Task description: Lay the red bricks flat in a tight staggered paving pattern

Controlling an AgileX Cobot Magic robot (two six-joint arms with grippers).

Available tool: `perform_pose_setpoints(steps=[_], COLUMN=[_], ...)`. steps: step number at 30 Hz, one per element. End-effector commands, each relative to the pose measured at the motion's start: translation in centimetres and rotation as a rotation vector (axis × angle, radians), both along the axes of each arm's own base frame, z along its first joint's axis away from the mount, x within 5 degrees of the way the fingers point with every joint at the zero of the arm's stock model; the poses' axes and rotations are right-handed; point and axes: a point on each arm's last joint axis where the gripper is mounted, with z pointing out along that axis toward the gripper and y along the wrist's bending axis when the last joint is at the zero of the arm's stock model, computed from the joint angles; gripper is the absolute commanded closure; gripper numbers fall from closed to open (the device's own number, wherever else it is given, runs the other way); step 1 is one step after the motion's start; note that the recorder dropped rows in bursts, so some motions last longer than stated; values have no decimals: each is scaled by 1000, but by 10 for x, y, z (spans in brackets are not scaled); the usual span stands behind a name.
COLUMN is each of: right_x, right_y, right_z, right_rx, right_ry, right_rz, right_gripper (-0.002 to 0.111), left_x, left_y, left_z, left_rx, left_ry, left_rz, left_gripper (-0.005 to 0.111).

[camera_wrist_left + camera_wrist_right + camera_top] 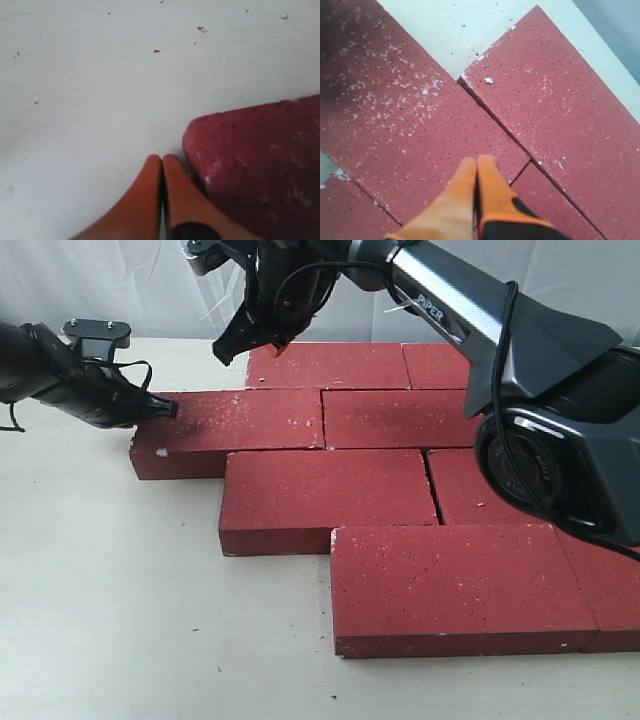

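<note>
Left wrist view first: shut and empty at the left claw (162, 167), tips just beside a rounded, chipped corner of the red bricks (260, 160). Likewise the right claw (476, 167), closed bare above white-flecked joints. Seen from the exterior view: laid flat in staggered rows on the table (100, 590).

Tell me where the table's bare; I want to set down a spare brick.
Widest bare table lies left of and in front of the red bricks. A smaller strip sits behind the left gripper, left of the back row. Crowded: the right side, under the right arm's base.
</note>
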Motion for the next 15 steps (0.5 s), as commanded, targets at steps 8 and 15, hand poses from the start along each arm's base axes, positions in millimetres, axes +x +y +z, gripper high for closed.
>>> perform_pose_setpoints(steps=[8,15], right_x=[1,6], right_y=[-4,-11], right_z=[6,7], right_rx=[13,-85], right_ry=[-5,-74], right_rz=[-31,-13], right_gripper=[109,109], left_x=[-1,-2], left_y=[2,39], left_z=[18,17], left_rx=[-3,-10], left_ry=[-29,14], left_rz=[-8,61], left_gripper=[107,107])
